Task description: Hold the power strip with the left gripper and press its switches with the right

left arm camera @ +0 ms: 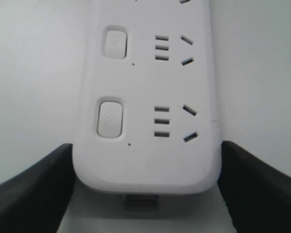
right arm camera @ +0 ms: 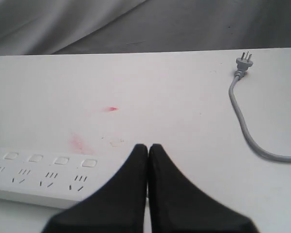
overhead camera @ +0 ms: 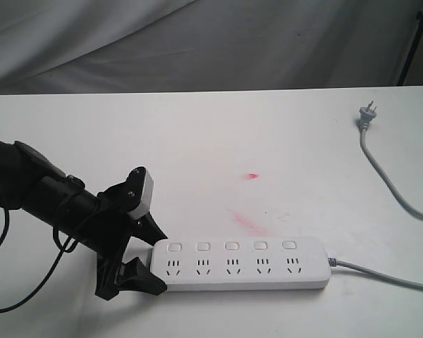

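Observation:
The long white power strip (overhead camera: pixel 243 266) lies along the table's near side, its five switches (overhead camera: pixel 231 246) in a row above the sockets. My left gripper (overhead camera: pixel 157 264) straddles the strip's left end, one black finger against each long side. In the left wrist view the strip (left arm camera: pixel 145 165) fills the space between the fingers (left arm camera: pixel 34 189), with the two nearest switches (left arm camera: pixel 110 119) showing. My right gripper (right arm camera: pixel 148 145) is absent from the exterior view; its fingers are pressed together, hovering over the table beside the strip's (right arm camera: pixel 34 184) cord end, clear of the switches (right arm camera: pixel 61 160).
The strip's grey cord (overhead camera: pixel 395 186) runs off its right end and loops back to a grey plug (overhead camera: pixel 366 113) at the far right. Red smears (overhead camera: pixel 247 224) mark the white table (overhead camera: pixel 127 134). Grey cloth (overhead camera: pixel 197 42) hangs behind.

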